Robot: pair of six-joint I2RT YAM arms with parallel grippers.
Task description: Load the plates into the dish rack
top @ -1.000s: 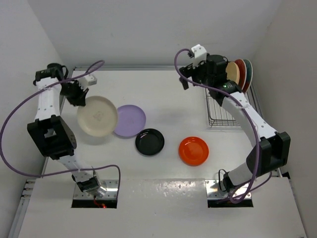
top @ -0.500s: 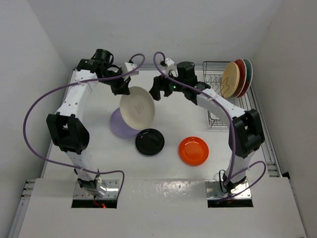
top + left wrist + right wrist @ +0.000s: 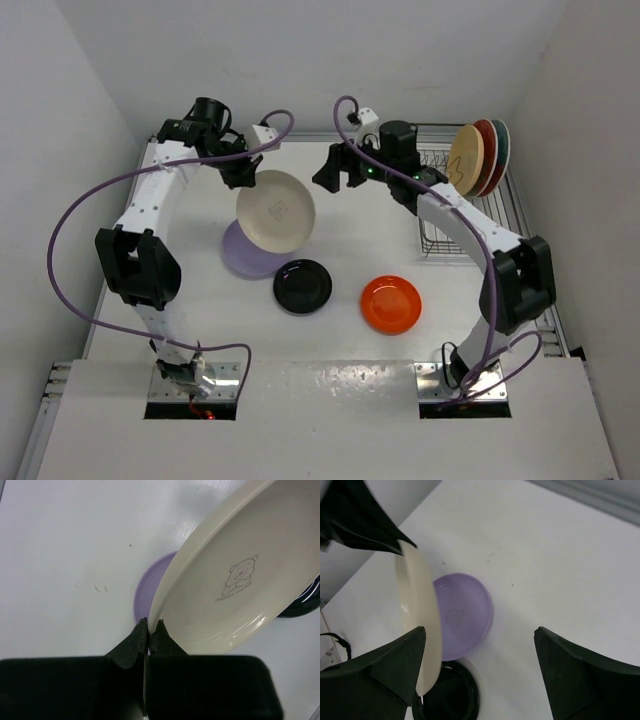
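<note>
My left gripper (image 3: 243, 178) is shut on the rim of the cream-white plate (image 3: 275, 210) and holds it tilted in the air over the lavender plate (image 3: 242, 258). In the left wrist view the jaws (image 3: 150, 625) pinch the cream plate (image 3: 240, 580), with the lavender plate (image 3: 149, 587) beneath. My right gripper (image 3: 335, 172) is open and empty, just right of the cream plate. The right wrist view shows the cream plate (image 3: 420, 625) edge-on by its left finger. The black plate (image 3: 303, 286) and the orange plate (image 3: 391, 304) lie on the table. The dish rack (image 3: 437, 240) holds a pale yellow plate (image 3: 465, 160), a red plate and a dark green plate upright.
The rack stands at the far right beside the right wall. White walls close in the table at left, back and right. Purple cables loop from both arms. The lavender plate (image 3: 462, 612) and black plate (image 3: 450, 695) lie in view of my right wrist camera.
My left arm swung the cream plate from the left side to the middle, over the lavender plate. My right arm left the rack and came to the middle, facing the plate.
</note>
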